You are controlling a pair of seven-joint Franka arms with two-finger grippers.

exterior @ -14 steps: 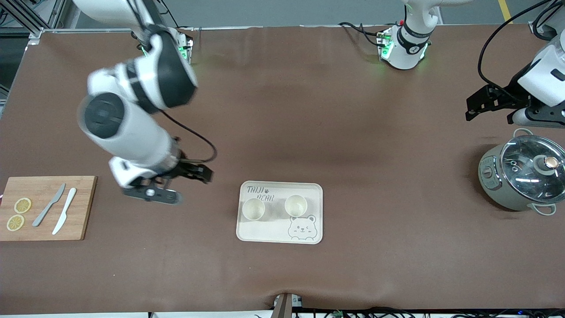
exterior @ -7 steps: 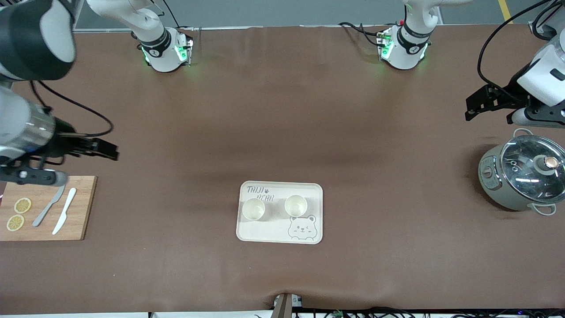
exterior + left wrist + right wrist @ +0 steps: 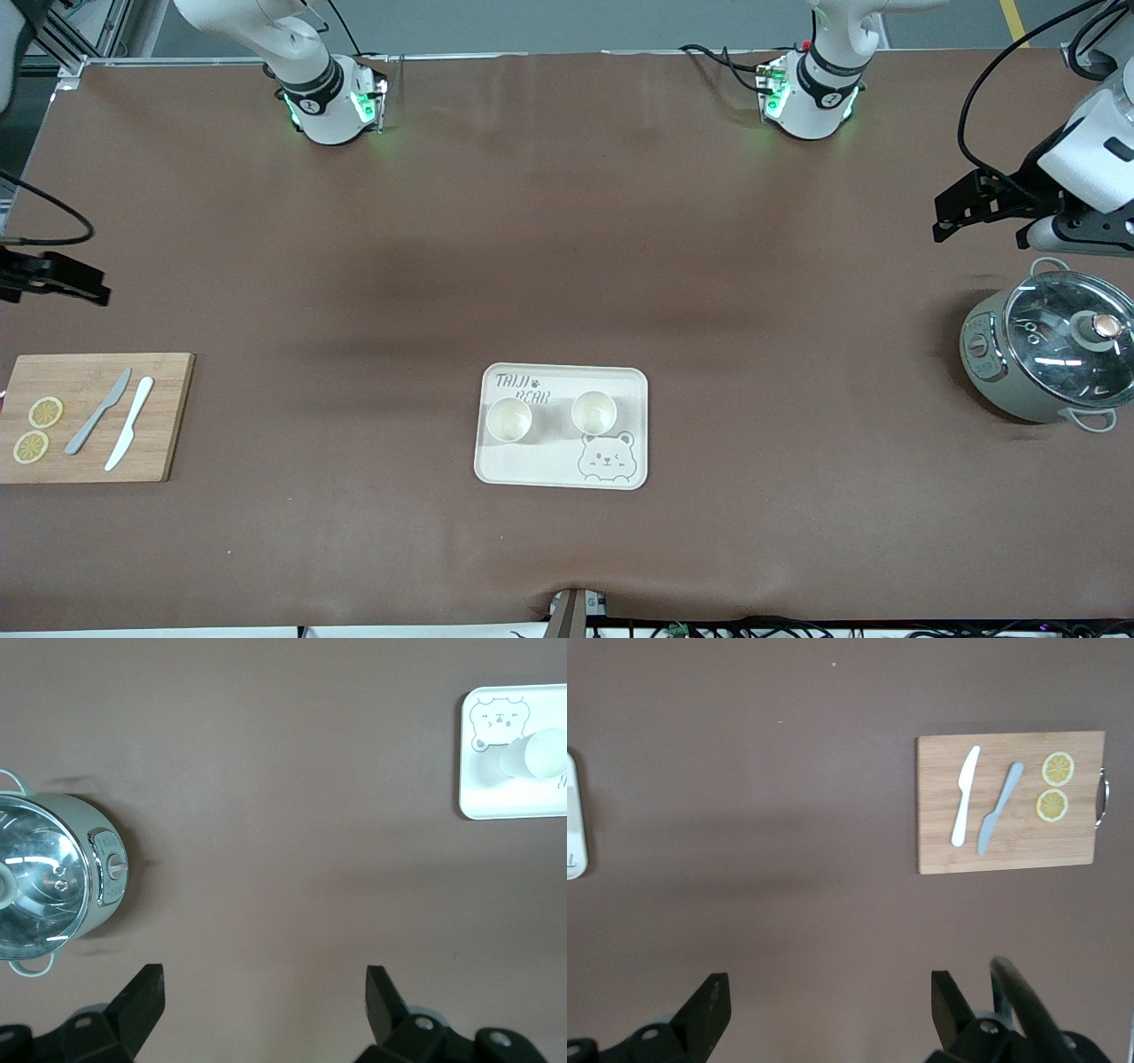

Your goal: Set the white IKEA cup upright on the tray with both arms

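The cream tray (image 3: 620, 385) with the bear drawing lies in the middle of the table, toward the front camera. Two white cups (image 3: 509, 419) (image 3: 594, 411) stand upright on it, mouths up. My right gripper (image 3: 80, 285) is open and empty, up over the bare mat at the right arm's end of the table; its wrist view (image 3: 831, 983) shows open jaws and one edge of the tray (image 3: 574, 815). My left gripper (image 3: 941, 221) is open and empty over the mat beside the pot; its wrist view (image 3: 264, 979) shows the tray (image 3: 496, 802) and a cup (image 3: 529, 757).
A wooden cutting board (image 3: 159, 416) with a white knife (image 3: 129, 434), a grey knife (image 3: 97, 412) and two lemon slices (image 3: 45, 412) lies at the right arm's end. A grey-green pot with a glass lid (image 3: 1045, 346) stands at the left arm's end.
My right arm has swung up and away from beside the tray to the right arm's end of the table, its gripper empty. The left arm, cups and tray have not moved.
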